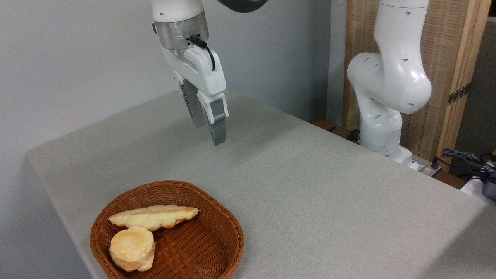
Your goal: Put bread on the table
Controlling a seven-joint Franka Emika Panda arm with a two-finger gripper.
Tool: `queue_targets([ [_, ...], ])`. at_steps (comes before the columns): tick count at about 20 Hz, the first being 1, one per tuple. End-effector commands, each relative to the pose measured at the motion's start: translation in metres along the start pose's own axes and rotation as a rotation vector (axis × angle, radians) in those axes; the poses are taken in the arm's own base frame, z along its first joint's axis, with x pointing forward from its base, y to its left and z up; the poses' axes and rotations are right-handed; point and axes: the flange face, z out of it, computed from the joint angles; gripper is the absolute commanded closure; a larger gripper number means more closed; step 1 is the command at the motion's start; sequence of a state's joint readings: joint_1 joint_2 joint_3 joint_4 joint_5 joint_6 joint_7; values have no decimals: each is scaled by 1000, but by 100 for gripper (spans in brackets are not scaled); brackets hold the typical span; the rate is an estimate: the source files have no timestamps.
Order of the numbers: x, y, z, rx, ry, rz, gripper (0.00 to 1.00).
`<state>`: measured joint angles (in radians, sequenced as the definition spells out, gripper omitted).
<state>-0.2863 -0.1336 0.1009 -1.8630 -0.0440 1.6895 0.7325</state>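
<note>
Two pieces of bread lie inside a brown wicker basket point(217, 240) at the front left of the table point(310, 186). The long braided loaf point(155, 216) rests across the basket's back part. A thick round bun point(131, 248) sits in front of it, touching its underside. My gripper point(209, 131) hangs well above the table, behind the basket and to its right, pointing down. Its two grey fingers stand wide apart with nothing between them. It touches neither bread nor basket.
The arm's white base point(383, 116) stands at the table's far right edge. Cables and a small device point(476, 166) lie beyond the right corner. A wooden panel point(449, 69) rises behind the base. A grey wall runs along the left.
</note>
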Motion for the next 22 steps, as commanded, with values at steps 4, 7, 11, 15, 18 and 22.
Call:
queue_targets([
  [4, 3, 5, 0, -4, -26, -39, 0],
  [7, 2, 5, -1, -3, -24, -41, 0],
  [11, 2, 5, -1, -1, -24, -40, 0],
  [15, 1, 1, -7, 4, -6, -51, 0],
  [18, 2, 1, -5, 3, -9, -48, 0],
  [22, 1, -2, -4, 7, -8, -51, 0],
])
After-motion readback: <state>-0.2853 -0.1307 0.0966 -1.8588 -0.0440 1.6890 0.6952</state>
